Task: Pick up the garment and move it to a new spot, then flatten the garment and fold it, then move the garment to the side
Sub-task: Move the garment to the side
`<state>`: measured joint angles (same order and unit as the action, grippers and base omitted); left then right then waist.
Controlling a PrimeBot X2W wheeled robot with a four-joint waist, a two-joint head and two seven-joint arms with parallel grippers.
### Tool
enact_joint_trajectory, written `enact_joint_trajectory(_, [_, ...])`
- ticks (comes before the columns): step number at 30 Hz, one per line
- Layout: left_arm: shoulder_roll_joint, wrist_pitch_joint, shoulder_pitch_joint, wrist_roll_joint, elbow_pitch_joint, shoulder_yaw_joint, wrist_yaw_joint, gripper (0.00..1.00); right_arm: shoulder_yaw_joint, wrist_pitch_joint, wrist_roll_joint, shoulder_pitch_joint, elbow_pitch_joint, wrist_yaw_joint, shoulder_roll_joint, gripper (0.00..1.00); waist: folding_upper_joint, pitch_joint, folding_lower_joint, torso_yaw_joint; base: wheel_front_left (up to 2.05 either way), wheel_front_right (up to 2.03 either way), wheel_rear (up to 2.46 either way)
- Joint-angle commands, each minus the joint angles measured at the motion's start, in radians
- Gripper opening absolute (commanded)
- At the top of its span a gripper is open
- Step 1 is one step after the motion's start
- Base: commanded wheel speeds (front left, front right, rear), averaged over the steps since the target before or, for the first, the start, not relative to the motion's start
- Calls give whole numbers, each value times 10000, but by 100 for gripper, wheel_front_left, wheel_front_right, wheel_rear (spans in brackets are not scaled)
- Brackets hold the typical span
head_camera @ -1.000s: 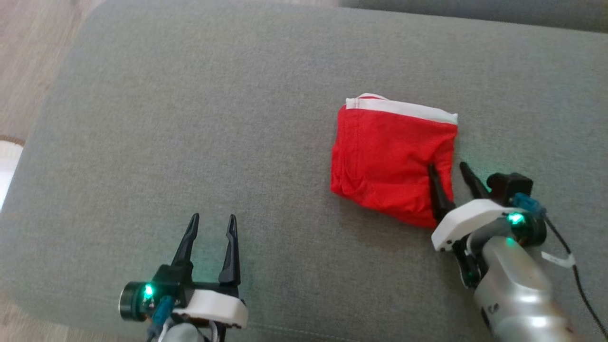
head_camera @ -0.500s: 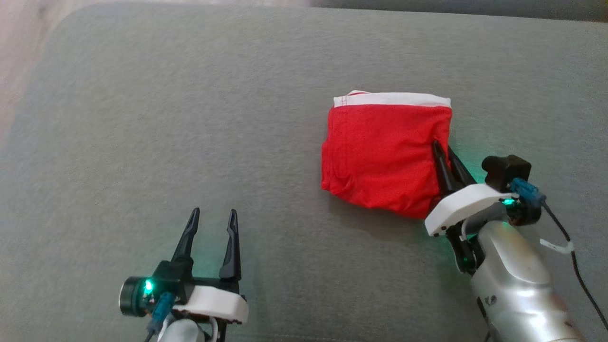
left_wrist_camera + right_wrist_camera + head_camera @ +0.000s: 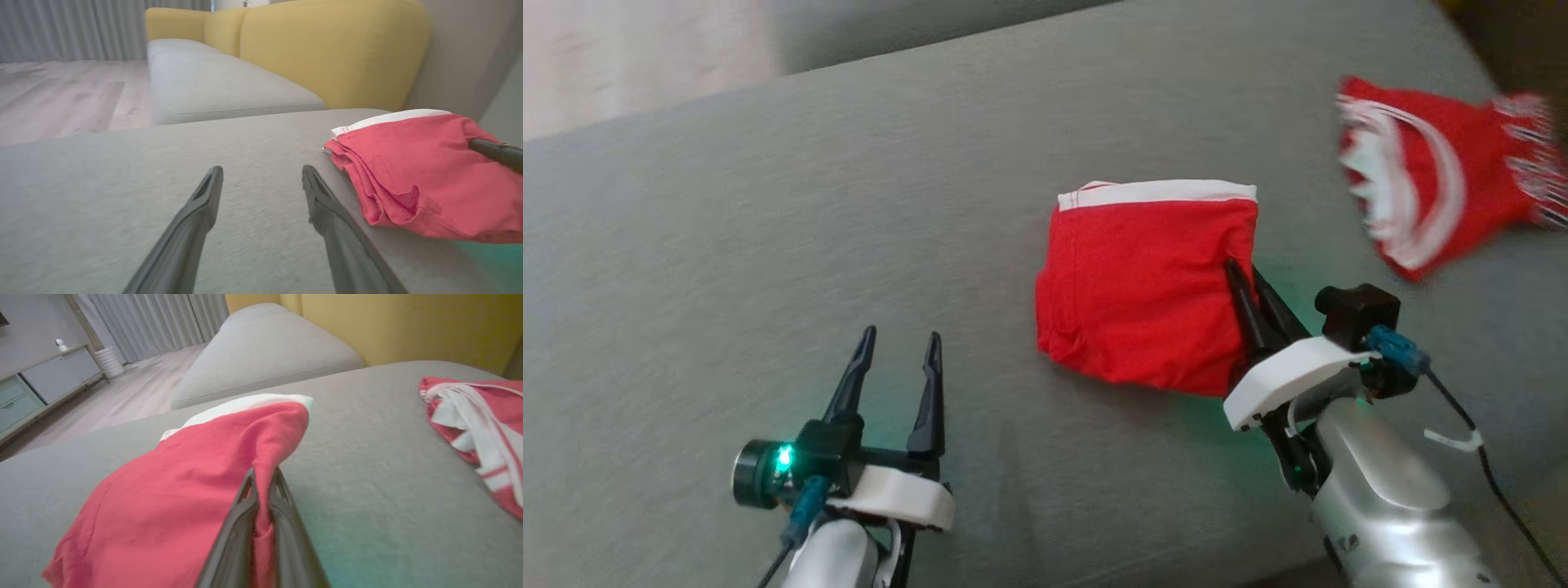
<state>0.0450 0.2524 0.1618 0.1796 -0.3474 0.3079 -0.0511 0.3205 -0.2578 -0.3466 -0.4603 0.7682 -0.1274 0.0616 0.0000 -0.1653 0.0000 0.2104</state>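
Observation:
The garment (image 3: 1135,286) is a folded red piece with a white band along its far edge, lying on the grey cushion (image 3: 849,204). My right gripper (image 3: 1243,276) is shut on the garment's right edge; in the right wrist view red cloth (image 3: 184,490) is pinched between the dark fingers (image 3: 241,514). The garment (image 3: 425,171) lies to the right of my left gripper (image 3: 261,173) in the left wrist view. My left gripper (image 3: 903,343) stands open over bare cushion, well left of the garment, with nothing between its fingers.
A second red and white garment (image 3: 1429,196) lies crumpled at the far right of the cushion. Yellow sofa backs (image 3: 327,49) rise behind. Wooden floor (image 3: 61,94) lies beyond the cushion's left edge. A cabinet (image 3: 49,379) stands across the room.
My right gripper has shut on the garment's right edge. The head camera has turned, bringing the second garment into view at the right. My left gripper has stayed open.

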Motion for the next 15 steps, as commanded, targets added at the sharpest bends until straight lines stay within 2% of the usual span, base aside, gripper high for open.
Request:
enact_joint_trajectory(1, [53, 93, 371, -60, 250, -225, 52, 100, 212, -40, -81, -73, -323, -33, -114, 0, 0, -104, 0, 1507, 0, 0, 0])
enact_joint_trajectory(4, [52, 93, 454, -121, 221, -201, 117, 100, 302, -40, -170, -33, -357, -33, -114, 0, 0, -232, 0, 2111, 0, 0, 0])
enact_joint_trajectory(8, [52, 93, 543, -210, 143, -182, 211, 100, 422, -40, -131, -25, -352, -33, -114, 0, 0, -401, 0, 2525, 0, 0, 0])
enact_joint_trajectory(11, [52, 93, 593, -252, 90, -162, 262, 100, 441, -40, 166, -184, -204, -33, -114, 0, 0, -520, 0, 2551, 0, 0, 0])
enact_joint_trajectory(15, [52, 93, 689, -300, -16, -106, 336, 100, 267, -40, 1158, -1055, 276, -33, 109, 0, 0, -809, 0, 2142, 0, 0, 0])
